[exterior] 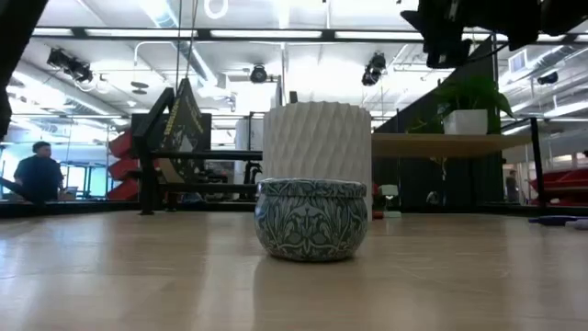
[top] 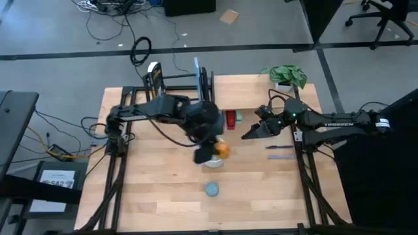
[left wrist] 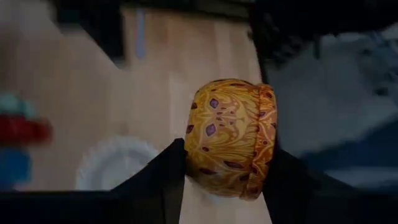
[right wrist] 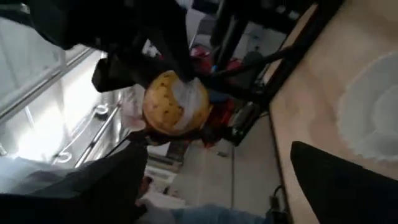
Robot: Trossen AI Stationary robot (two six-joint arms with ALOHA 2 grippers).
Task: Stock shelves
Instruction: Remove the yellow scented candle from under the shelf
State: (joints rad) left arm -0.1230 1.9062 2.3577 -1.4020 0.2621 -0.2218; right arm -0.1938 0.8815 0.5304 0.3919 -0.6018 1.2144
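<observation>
Blue-patterned tin [exterior: 310, 219] sits at frame centre, low view. Left gripper [left wrist: 225, 171] clamps orange patterned tin [left wrist: 231, 137] across its lid and base: probably light, rigid, slippery. Right gripper [top: 251, 132]: jaws apart.

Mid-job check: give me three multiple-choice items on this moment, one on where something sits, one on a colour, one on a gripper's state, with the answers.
1. Where is the blue-green patterned tin?
A. On the tabletop, nearer the front edge than both arms
B. On the black rack
C. In the right gripper

2. What colour is the tin between the left arm's fingers?
A. Plain white
B. Orange-yellow with a pattern
C. Solid black

3. What is the left gripper doing?
A. Open over bare wood
B. Shut on the patterned orange tin, held clear of the table
C. Shut on the potted plant

Answers:
1 A: the high view shows it alone on the tabletop.
2 B: the left wrist view shows the orange pattern.
3 B: its fingers press both ends of the tin, with the wood far behind. The right gripper waits open beside it.
</observation>
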